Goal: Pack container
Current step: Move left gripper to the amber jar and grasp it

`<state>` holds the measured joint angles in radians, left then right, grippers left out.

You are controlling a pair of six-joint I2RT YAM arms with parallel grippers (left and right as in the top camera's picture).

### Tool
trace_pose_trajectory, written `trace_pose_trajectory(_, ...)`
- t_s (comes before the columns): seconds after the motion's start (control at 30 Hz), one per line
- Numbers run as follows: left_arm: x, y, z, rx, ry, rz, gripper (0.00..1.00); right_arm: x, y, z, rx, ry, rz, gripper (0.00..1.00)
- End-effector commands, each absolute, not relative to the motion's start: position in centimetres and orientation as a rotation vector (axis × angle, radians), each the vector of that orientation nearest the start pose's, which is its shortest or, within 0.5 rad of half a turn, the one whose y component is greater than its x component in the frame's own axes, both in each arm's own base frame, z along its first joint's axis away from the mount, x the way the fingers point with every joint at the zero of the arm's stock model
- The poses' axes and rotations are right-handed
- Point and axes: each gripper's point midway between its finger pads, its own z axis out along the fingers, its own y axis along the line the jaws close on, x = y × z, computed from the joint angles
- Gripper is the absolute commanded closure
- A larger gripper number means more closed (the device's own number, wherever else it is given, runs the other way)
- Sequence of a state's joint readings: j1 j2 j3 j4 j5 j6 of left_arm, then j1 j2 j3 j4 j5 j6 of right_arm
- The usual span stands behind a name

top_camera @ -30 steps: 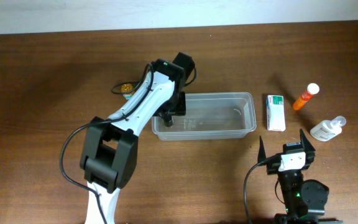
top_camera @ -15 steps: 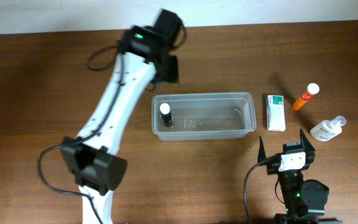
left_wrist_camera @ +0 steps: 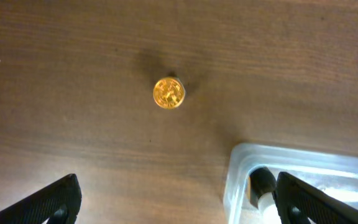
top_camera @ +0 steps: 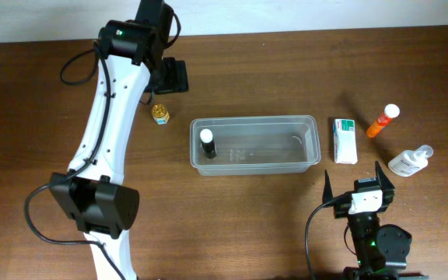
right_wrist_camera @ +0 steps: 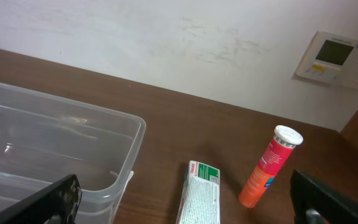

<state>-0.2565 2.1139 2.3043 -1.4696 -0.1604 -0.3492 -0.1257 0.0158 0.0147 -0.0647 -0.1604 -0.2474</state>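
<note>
Brown wooden table (top_camera: 37, 155) — white wall (right_wrist_camera: 135, 37) behind, thermostat panel (right_wrist_camera: 334, 55) mounted.

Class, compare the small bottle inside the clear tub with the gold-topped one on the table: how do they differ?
The white-capped bottle stands inside the tub, at its left end; the gold-topped bottle sits on the bare table, outside the tub's far left corner. The white-capped bottle has a dark body; the gold-topped bottle shows a gold top. Both are small.
</note>
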Motion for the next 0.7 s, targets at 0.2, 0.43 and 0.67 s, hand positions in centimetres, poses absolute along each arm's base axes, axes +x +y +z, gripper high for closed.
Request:
trace_pose_trajectory(0.2, 45.6, -7.5, 14.7, -0.204, 2.905, 0.003, 0.01, 24.6, -0.2, 16.0, -0.232, 1.620, -0.149, 0.02)
trace_pose_trajectory(0.43, 45.5, -6.6, 9.7, -0.238, 2.935, 0.002, 0.01, 24.6, -0.2, 16.0, -0.232, 1.620, -0.149, 0.01)
trace_pose_trajectory(0.67, 46.5, -6.9, 7.0, -0.237, 2.886, -0.023, 0.01, 24.6, -0.2, 16.0, -0.232, 1.620, -0.149, 0.02)
